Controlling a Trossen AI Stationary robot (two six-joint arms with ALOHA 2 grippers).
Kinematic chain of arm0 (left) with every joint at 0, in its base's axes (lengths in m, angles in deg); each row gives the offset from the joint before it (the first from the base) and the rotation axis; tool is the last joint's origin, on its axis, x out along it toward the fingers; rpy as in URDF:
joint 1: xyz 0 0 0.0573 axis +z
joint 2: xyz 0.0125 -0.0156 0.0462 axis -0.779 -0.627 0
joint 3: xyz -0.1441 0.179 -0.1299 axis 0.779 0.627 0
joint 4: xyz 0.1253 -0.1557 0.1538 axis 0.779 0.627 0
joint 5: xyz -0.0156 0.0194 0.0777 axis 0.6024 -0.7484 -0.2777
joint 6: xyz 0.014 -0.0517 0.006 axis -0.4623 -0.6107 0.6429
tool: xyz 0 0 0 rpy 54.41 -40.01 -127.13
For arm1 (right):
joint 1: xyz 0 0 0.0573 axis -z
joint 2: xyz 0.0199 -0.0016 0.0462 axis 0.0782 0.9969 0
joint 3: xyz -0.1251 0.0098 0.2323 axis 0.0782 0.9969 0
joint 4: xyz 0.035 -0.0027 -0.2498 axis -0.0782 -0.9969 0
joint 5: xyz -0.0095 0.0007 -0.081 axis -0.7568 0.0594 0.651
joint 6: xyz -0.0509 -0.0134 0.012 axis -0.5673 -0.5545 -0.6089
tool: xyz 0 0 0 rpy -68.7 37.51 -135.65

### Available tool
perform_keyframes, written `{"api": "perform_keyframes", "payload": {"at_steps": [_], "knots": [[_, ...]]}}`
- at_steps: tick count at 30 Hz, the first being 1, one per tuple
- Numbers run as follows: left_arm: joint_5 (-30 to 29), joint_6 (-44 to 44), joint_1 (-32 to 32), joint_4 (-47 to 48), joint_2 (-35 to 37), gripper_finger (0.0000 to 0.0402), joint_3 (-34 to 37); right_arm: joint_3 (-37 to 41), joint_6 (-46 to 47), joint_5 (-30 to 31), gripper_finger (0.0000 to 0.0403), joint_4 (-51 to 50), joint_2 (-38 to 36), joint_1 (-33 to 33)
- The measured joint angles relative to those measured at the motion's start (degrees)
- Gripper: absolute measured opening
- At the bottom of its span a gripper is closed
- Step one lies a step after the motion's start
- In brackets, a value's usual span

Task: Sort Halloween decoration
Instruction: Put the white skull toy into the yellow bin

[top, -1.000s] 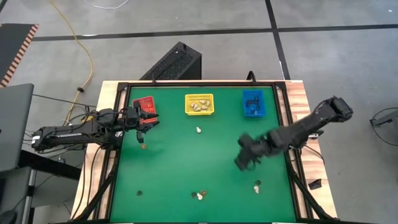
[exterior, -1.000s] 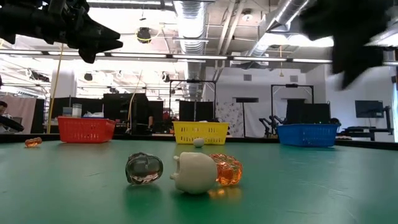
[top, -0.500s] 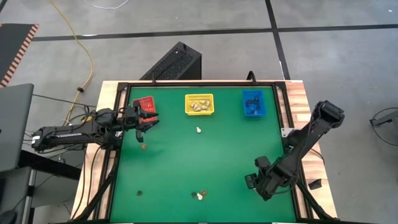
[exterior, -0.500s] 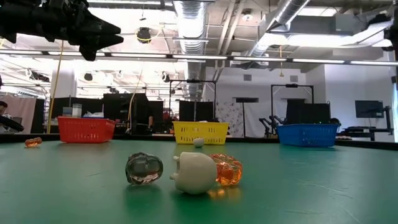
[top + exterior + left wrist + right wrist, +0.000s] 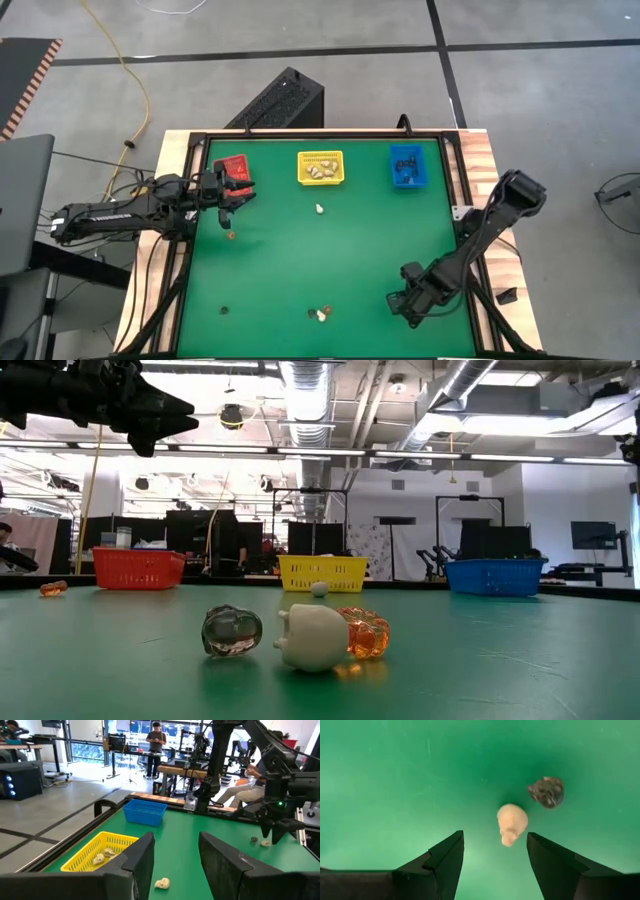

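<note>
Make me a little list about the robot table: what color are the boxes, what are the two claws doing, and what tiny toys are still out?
Boxes: red bin, yellow bin, blue bin, in a row along the far edge
Left gripper: open, empty, beside the red bin
Right gripper: open, pointing down at a cream skull with a dark trinket beside it
Near front edge: clear-dark trinket, cream trinket, orange trinket
Also loose: cream trinket below the yellow bin

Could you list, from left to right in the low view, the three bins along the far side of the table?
Red bin → yellow bin → blue bin.
</note>
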Motion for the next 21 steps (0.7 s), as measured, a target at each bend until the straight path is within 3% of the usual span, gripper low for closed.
{"api": "perform_keyframes", "payload": {"at_steps": [13, 21], "knots": [[0.0, 0.02, 0.0, 0.04, 0.0, 0.0142, 0.0, 0.02, -4.85, -2.44, 0.0242, 0.9, 5.11, 2.54], [-0.01, 0.02, 0.0, 0.07, 0.02, 0.0142, 0.0, 0.02, -7.7, -3.65, 0.0147, 1.59, 5.2, 4.09]]}}
